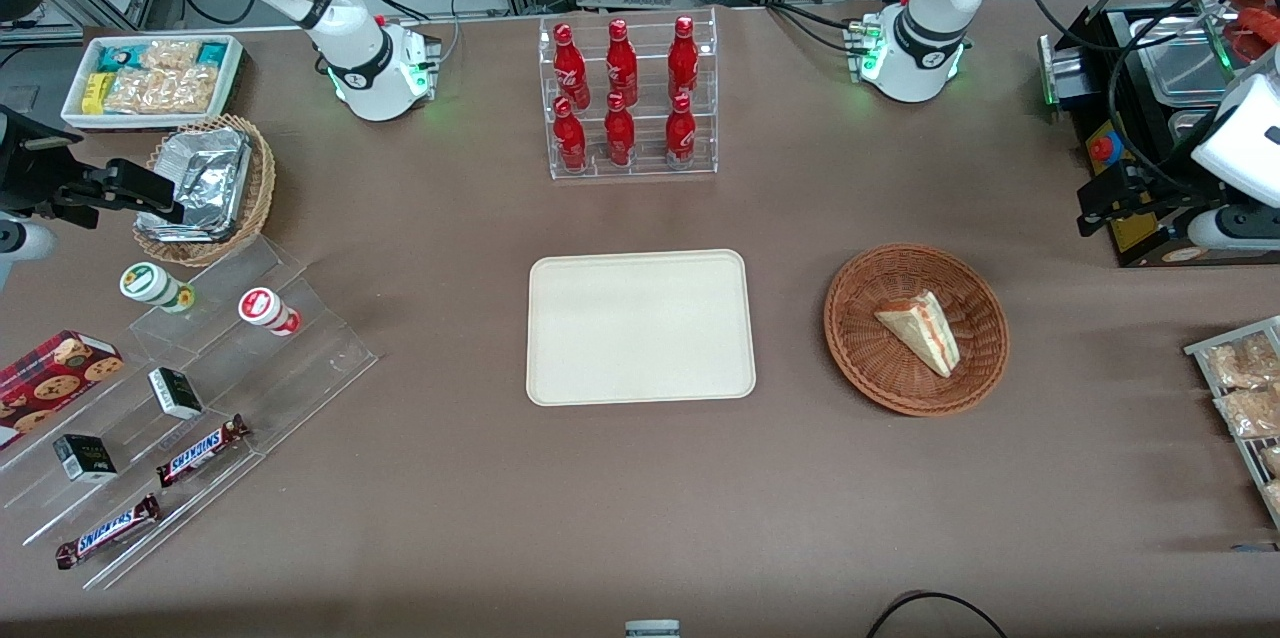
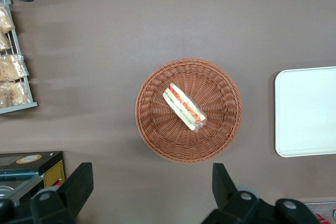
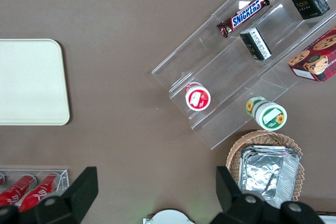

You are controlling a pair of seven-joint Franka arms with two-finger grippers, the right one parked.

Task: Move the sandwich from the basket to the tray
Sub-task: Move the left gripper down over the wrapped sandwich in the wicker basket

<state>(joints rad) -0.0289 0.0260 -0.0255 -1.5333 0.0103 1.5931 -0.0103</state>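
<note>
Tray (image 1: 640, 328) lies flat at mid-table, nearer the front camera than the rack of red bottles (image 1: 630, 98), nothing on it. Basket (image 1: 916, 328) sits just beside the tray, toward the working arm's end of the table, apart from it. Sandwich (image 1: 921, 331) lies inside the basket, filling edge up in the wrist view. Gripper (image 2: 152, 187) hangs high above the basket, well clear of it, fingers (image 2: 79, 184) spread wide, holding nothing.
</note>
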